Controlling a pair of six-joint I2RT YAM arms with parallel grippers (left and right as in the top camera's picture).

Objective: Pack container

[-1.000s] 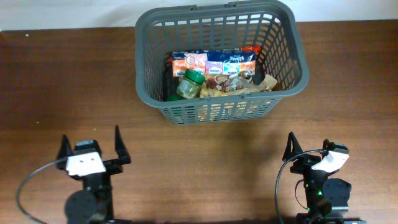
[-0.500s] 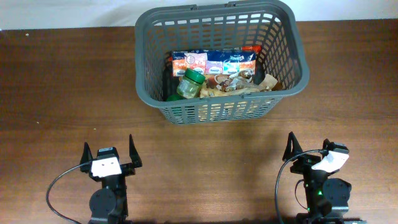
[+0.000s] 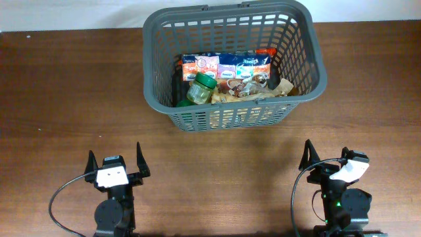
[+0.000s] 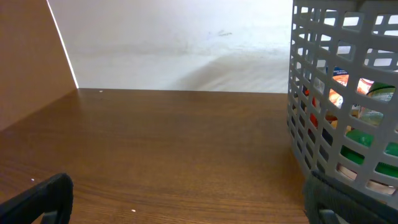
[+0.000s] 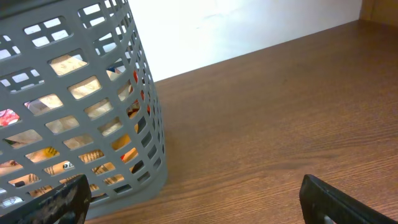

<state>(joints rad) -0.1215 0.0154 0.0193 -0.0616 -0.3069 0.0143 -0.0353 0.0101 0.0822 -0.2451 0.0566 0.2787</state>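
Observation:
The container is a large dark grey basket with lattice sides at the table's far middle. Inside lie several groceries: colourful packets, a green-lidded jar and crumpled wrappers. The basket's wall also shows in the left wrist view and in the right wrist view. My left gripper is open and empty near the table's front left. My right gripper is open and empty at the front right. Both stand well short of the basket.
The brown wooden table runs wide on both sides of the basket. A white wall lies behind the table's far edge. A black cable loops beside the left arm's base.
Over the last second the left arm moved down toward the table, then stopped. The right arm and the basket's contents have not moved.

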